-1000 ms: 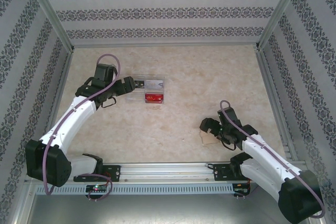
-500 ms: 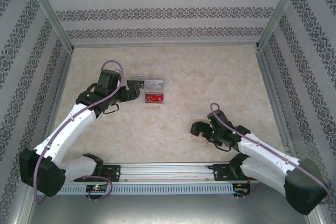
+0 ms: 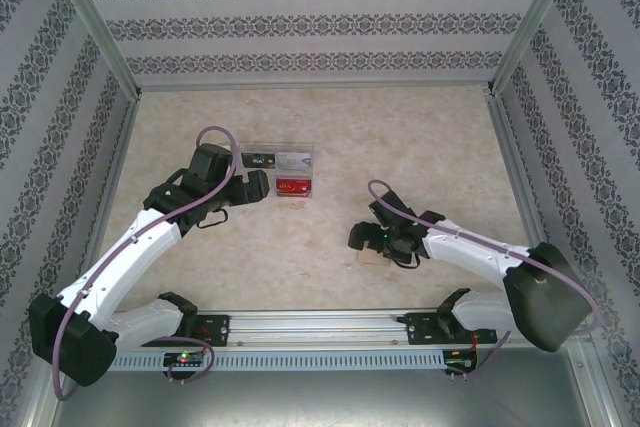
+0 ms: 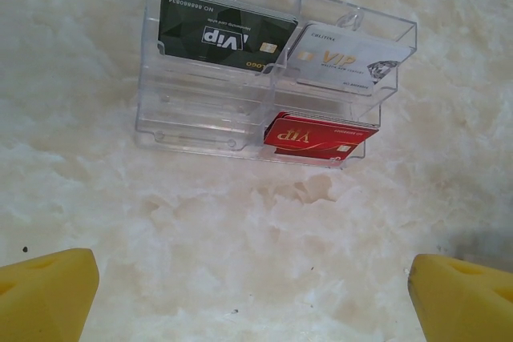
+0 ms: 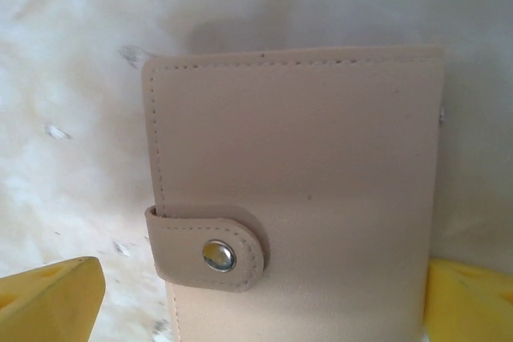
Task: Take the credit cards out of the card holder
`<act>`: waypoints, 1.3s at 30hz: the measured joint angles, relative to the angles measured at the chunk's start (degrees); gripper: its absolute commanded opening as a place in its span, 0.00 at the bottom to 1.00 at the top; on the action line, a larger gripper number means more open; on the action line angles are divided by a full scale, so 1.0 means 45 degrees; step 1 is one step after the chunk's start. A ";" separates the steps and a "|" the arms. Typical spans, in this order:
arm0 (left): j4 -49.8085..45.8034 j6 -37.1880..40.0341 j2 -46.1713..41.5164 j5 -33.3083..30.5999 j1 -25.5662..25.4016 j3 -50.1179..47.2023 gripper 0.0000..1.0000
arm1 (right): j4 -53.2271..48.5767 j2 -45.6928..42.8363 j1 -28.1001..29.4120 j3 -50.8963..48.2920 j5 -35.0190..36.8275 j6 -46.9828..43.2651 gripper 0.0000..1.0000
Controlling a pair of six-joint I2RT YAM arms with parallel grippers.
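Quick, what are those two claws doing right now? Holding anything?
Left gripper: open, empty, facing the clear tray.
Right gripper: open, holding nothing, straddling the card holder.

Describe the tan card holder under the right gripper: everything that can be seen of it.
The card holder is a tan, leather-looking wallet with stitching along its edges. A rounded strap wraps round one side edge and is fastened by a silver snap, so it is shut. It lies flat on the pale marbled table. The right gripper stands open over it, its yellow fingertips flanking it; whether they touch it cannot be told.
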 measured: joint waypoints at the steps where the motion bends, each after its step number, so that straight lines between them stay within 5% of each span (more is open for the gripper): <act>1: -0.0010 -0.0005 -0.0015 -0.0005 -0.0010 0.0000 1.00 | 0.0384 0.0267 0.0141 0.0189 -0.0063 -0.0049 0.98; 15: -0.0155 -0.0437 0.0345 -0.0194 -0.0767 -0.0049 1.00 | 0.2016 0.2045 0.0957 0.2268 -0.0772 -0.0418 0.98; 25: -0.0777 -0.1744 0.2521 -0.1127 -0.2560 0.0811 0.96 | 0.0957 -0.0665 0.0155 0.2035 0.0044 -0.1054 0.98; 39: -0.1409 -0.2579 0.8136 -0.1336 -0.5561 0.4867 0.55 | -0.1185 -0.4843 -0.2084 0.0063 0.0913 -0.1938 0.98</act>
